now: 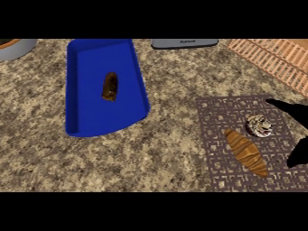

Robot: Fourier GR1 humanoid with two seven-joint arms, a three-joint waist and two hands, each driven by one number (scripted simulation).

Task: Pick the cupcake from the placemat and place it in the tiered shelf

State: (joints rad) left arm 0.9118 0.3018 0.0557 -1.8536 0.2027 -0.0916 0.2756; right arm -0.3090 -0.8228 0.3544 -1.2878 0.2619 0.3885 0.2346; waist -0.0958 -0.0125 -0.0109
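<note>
While stretching across the whole view, the speckled stone counter carries everything else. Standing at upper left, a blue tray with a dark brown oblong item inside, too indistinct to name. At upper right, cut off by the edge, a woven wicker piece, possibly the tiered shelf, though hard to tell. Lower right, the dark patterned placemat, bearing a croissant and, just beside it, the cupcake. Coming in from the right edge, the right hand, thumb and fingers spread apart, flanking the cupcake without closing on it. At top centre, a grey object with unreadable writing, cropped. Top left, a pot partly cut off.
</note>
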